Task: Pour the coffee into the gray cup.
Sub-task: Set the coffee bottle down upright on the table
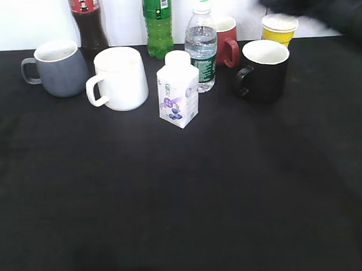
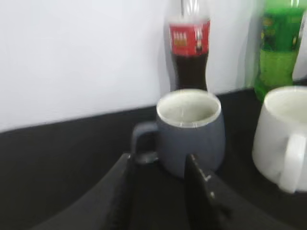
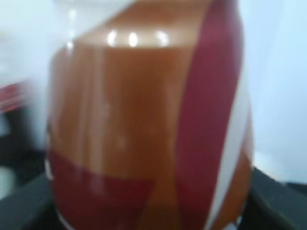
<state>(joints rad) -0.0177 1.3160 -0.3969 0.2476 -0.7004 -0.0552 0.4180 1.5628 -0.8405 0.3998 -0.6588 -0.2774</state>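
Note:
The gray cup [image 1: 59,69] stands upright at the back left of the black table, handle to the left; its whitish inside looks empty in the left wrist view [image 2: 192,132]. My left gripper [image 2: 159,160] is open and empty, raised in front of the cup near its handle, out of the exterior view. The coffee bottle [image 3: 144,124], brown liquid with a red and white swirled label, fills the right wrist view between the dark fingers of my right gripper [image 3: 148,215], which is shut on it. The right arm [image 1: 320,4] is a dark blur at the top right; the bottle is hidden there.
A white mug [image 1: 120,78] stands right of the gray cup, with a cola bottle [image 1: 89,22] and a green bottle [image 1: 158,21] behind. A white carton [image 1: 179,93], a water bottle [image 1: 200,46], a red mug [image 1: 227,41], a black mug [image 1: 264,69] and a yellow cup [image 1: 280,28] stand to the right.

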